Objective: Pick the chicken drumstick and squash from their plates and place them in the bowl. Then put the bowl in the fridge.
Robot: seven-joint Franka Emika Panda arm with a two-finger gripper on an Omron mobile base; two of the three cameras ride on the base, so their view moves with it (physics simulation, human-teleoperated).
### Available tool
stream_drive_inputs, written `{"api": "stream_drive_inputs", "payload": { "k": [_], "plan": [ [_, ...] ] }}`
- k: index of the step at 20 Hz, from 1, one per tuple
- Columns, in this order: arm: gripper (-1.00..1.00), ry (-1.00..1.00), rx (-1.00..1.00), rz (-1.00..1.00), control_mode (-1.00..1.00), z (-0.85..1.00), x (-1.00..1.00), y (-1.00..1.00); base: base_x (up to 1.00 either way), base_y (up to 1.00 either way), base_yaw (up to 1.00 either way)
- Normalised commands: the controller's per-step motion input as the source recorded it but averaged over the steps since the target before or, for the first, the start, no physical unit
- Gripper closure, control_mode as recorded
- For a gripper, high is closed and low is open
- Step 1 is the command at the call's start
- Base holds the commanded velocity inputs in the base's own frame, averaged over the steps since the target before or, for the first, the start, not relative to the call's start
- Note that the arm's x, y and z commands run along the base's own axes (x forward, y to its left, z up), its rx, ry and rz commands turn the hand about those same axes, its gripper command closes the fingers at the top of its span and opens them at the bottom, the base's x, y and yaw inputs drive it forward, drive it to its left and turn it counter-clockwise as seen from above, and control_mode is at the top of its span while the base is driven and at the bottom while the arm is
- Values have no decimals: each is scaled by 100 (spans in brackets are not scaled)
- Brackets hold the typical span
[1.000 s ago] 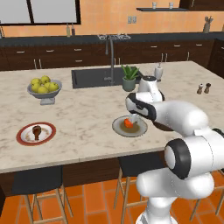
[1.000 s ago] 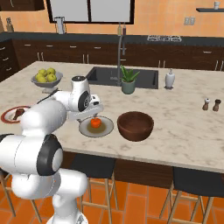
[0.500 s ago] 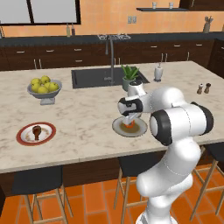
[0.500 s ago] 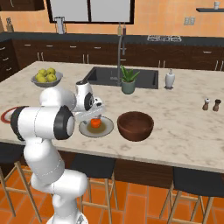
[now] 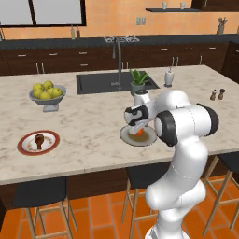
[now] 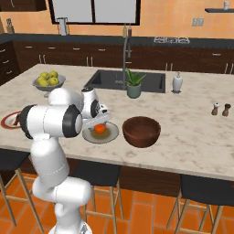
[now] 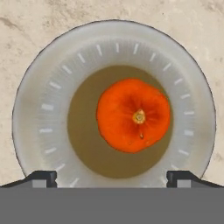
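Our tool [image 5: 138, 125] above the squash [image 5: 139, 132]
At nine o'clock on the desk [image 5: 88, 130], the drumstick [image 5: 39, 139] sits on its red-rimmed plate [image 5: 38, 143].

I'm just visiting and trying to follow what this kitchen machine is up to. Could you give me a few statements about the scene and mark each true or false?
1. The squash lies on the grey plate. True.
2. The pincer is shut on the squash. False: its tips are spread apart above it.
3. The chicken drumstick is in the bowl. False: it lies on the red-rimmed plate.
4. The bowl sits beside the grey plate. True.
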Motion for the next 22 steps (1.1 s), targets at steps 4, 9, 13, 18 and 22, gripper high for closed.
{"api": "stream_drive_inputs", "payload": {
  "k": [4,9,13,18,22],
  "plan": [
    [-100,0,5,0,-100,-25,46,-1,0,0,0],
    [-100,0,5,0,-100,-34,9,0,0,0,0],
    [-100,0,1,0,-100,-26,2,0,0,0,0],
    [100,0,0,0,-100,-20,-2,0,0,0,0],
    [100,0,2,0,-100,-32,-13,0,0,0,0]
  ]
}}
